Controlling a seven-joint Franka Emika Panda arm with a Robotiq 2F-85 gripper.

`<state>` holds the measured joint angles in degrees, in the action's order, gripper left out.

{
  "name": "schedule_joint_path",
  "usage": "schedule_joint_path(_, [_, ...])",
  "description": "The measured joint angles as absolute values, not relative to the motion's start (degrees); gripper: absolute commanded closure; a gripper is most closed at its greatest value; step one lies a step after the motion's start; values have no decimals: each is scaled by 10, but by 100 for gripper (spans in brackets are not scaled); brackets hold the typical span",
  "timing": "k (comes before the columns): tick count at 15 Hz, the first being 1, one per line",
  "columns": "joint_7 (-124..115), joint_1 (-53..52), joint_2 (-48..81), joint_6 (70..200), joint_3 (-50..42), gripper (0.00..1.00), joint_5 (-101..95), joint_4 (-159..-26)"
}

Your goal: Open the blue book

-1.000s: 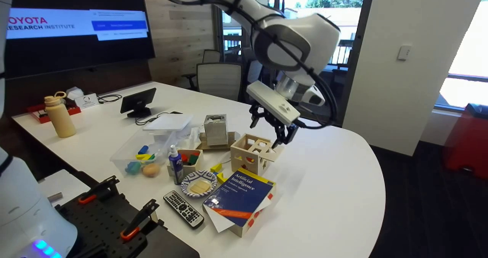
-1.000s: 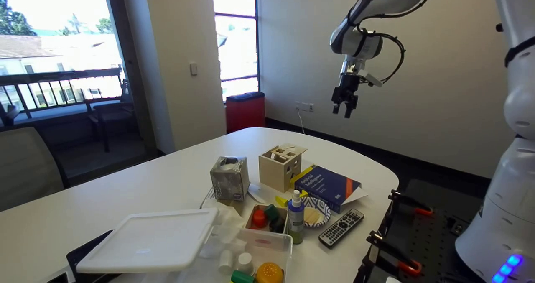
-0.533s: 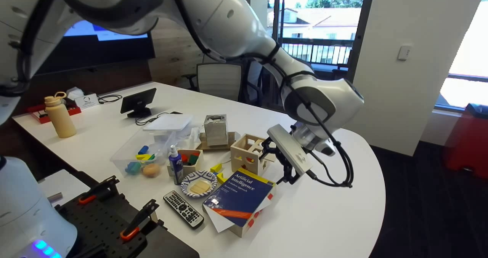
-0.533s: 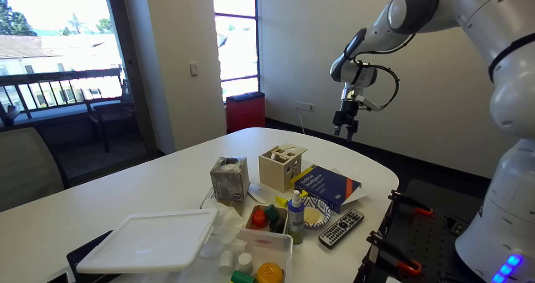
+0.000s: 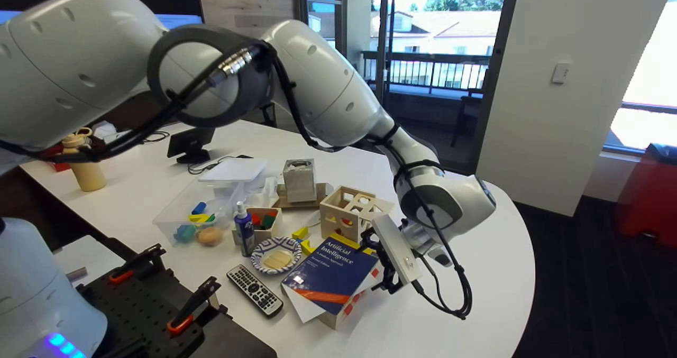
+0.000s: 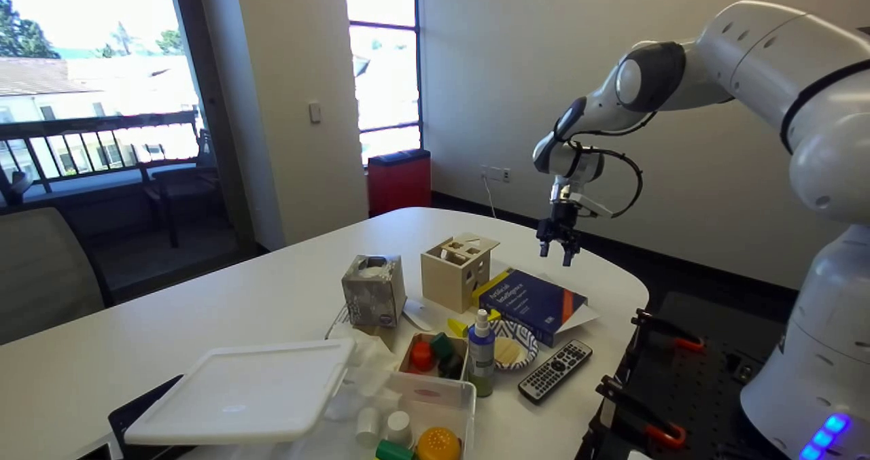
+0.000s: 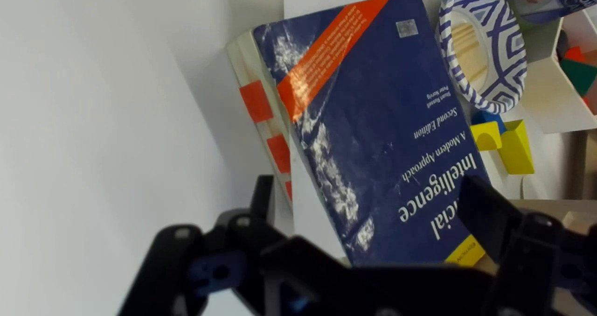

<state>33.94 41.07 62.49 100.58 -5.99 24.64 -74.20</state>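
Observation:
The blue book lies closed on the table in both exterior views. An orange-red strip crosses one corner of its cover, and red patches mark its cream page edge. A white sheet sticks out from under the cover. In the wrist view the book's cover shows upside down. My gripper is open and empty, above the book's long page side. One finger shows over the table beside the pages, the other over the cover title. In both exterior views the gripper hangs above the table, apart from the book.
A small wooden crate stands close to the book's yellow end. A patterned plate, a remote and a spray bottle are on the book's other side. A tissue box stands farther off.
My gripper has come down almost straight from high up to low over the book's page side, staying open. The book and the other objects have not moved.

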Motion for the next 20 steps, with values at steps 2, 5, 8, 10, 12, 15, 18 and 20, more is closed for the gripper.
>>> schedule_joint_path(2, [324, 416, 652, 996, -51, 0, 239, -721])
schedule_joint_path(5, [307, 417, 681, 984, -44, 0, 228, -694])
schedule_joint_path(8, [290, 419, 701, 975, -38, 0, 221, -673])
schedule_joint_path(10, [287, 422, 710, 969, -34, 0, 215, -664])
schedule_joint_path(12, [287, 422, 718, 960, -33, 0, 207, -658])
schedule_joint_path(15, [287, 421, 724, 950, -27, 0, 199, -656])
schedule_joint_path(18, [287, 421, 727, 932, -19, 0, 196, -651])
schedule_joint_path(20, [287, 421, 727, 917, -16, 0, 193, -644])
